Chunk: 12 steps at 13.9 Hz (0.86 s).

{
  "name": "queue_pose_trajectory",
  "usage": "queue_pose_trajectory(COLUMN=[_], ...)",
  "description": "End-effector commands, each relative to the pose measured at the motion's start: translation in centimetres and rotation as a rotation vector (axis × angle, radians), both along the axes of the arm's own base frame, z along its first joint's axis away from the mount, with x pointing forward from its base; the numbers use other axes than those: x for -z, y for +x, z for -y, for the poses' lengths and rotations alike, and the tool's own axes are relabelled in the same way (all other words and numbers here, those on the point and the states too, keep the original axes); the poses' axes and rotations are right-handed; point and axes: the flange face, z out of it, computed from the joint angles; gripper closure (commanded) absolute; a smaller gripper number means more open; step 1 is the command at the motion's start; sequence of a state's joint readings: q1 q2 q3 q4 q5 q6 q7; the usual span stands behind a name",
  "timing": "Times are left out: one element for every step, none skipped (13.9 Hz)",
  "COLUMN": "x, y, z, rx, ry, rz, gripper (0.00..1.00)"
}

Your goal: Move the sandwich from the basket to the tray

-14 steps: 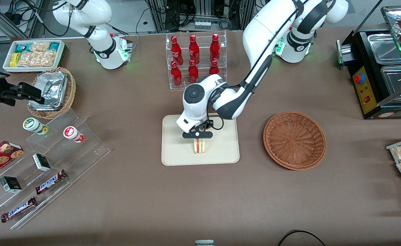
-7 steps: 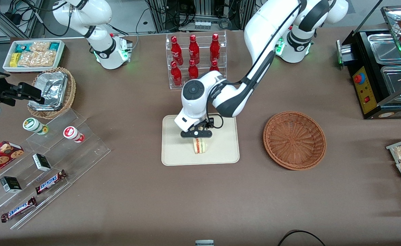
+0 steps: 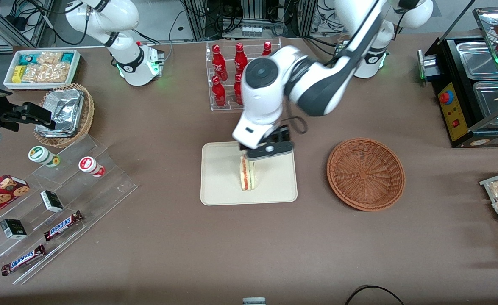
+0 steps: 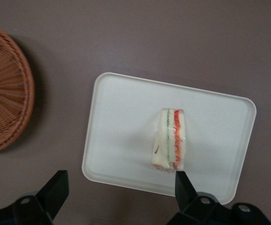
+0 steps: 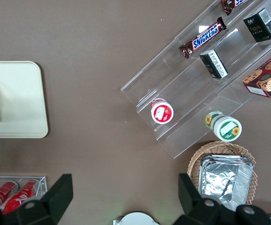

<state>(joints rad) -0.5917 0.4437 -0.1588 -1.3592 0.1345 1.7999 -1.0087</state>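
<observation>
on the tray (image 3: 219, 186), upright sandwich (image 3: 247, 173), open end effector (image 4: 119, 187) above

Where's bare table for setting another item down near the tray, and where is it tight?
Free: the brown cloth between the tray and the basket, and the wide strip nearer the front camera than both. On the tray, bare surface flanks the sandwich. Crowded: above the tray's bottle-rack edge, where the open gripper hangs.

SNICKERS on two chocolate bars (image 3: 63, 225) (image 3: 23, 259) on acrylic steps (image 3: 104, 186)
</observation>
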Motion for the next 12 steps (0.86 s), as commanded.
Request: queue_pose_trajectory(x=[-4.3, -6.2, -8.2, -9.6, -10.7, -11.7, -12.5, -13.0, -13.3, -13.7, -13.7, -13.6], y=[0.8, 1.2, 1.7, 1.9, 2.1, 2.3, 2.6, 2.7, 2.7, 2.6, 2.5, 2.1], z=[-6.4, -8.9, -11.6, -13.7, -16.4, -18.7, -20.8, -23.0, -24.8, -26.4, -27.6, -28.1], rx=[-0.099, -0.105, -0.094, -0.086, -0.082, -0.062, -0.045, -0.024, 0.0, 0.027, 0.052, 0.086], ry=[0.039, 0.044, 0.043, 0.042, 0.049, 0.057, 0.057, 0.044, 0.031, 0.023, 0.02, 0.022], rz=[-0.011, -0.017, -0.015, -0.026, -0.052, -0.065, -0.073, -0.092, -0.101, -0.099, -0.106, -0.108], gripper=[0.0, 0.0, 0.0, 0.0, 0.0, 0.0, 0.0, 0.0, 0.0, 0.0, 0.0, 0.0])
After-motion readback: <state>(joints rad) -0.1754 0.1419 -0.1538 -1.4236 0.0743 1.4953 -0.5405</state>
